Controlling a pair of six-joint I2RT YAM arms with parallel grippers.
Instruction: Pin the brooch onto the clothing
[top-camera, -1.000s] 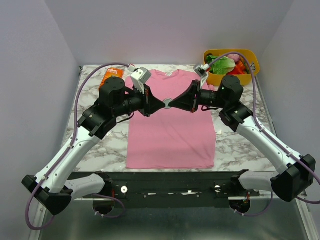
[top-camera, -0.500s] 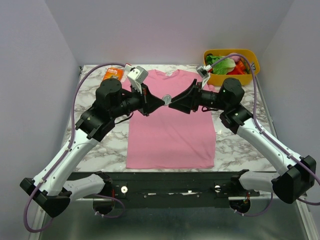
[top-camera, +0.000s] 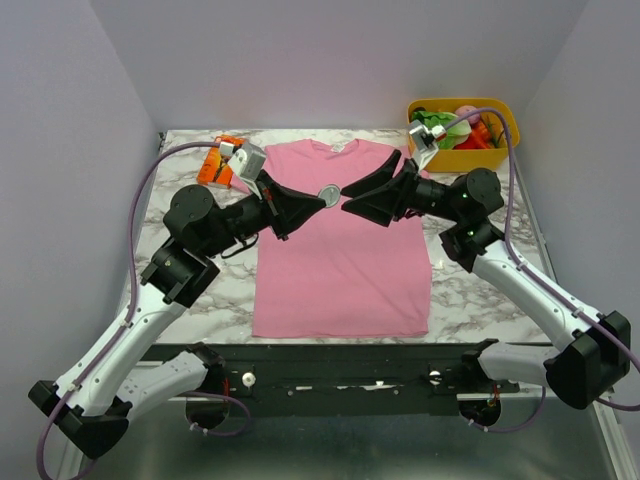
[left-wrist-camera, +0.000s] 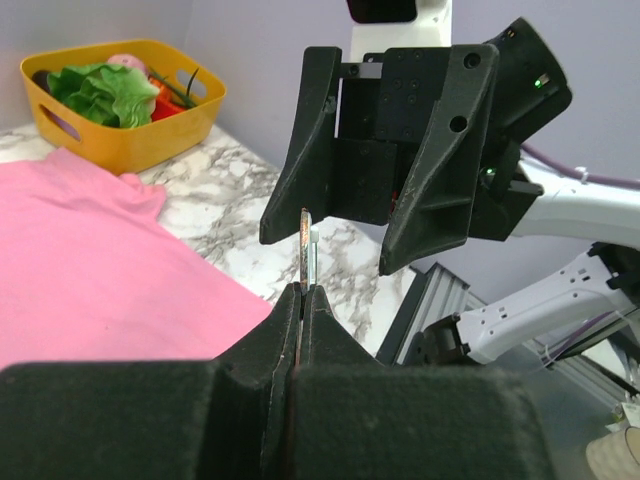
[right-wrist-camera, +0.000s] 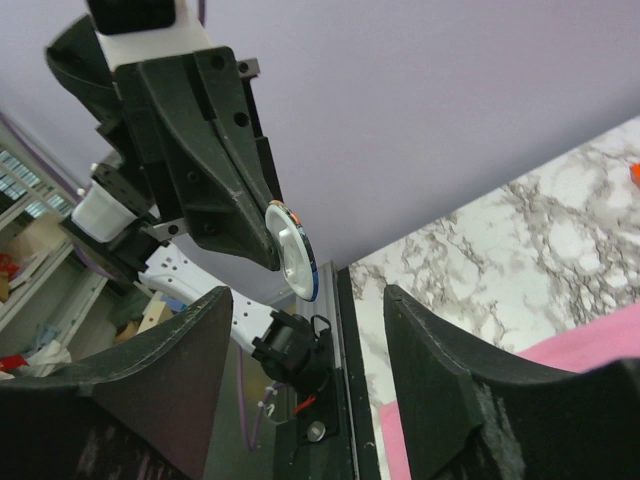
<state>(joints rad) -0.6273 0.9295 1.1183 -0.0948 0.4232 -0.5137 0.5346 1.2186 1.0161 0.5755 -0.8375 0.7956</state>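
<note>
While the pink shirt (top-camera: 340, 270) lies flat on the marbled surface (top-camera: 470, 290), collar to the far side, both arms reach in over its chest and meet tip to tip in the air. The left hand (top-camera: 316, 198) is clamped tight on the brooch (top-camera: 328, 192), pinching the small disc by its lower edge so that most of it stands clear beyond the fingertips. From the left wrist it shows edge-on, a thin upright sliver; from the right wrist its pale back face shows, tilted, with a dark rim. The brooch is held up off the shirt, over the upper chest just below the collar.

The right hand (top-camera: 347, 202) faces it from the other side, jaws well apart and gripping nothing. Its fingertips sit just beside the brooch without touching it.

At the far right corner stands a yellow bin (top-camera: 500, 150) of toy vegetables, right up against the shirt's sleeve. An orange package (top-camera: 213, 166) lies at the far left, behind the left arm.
</note>
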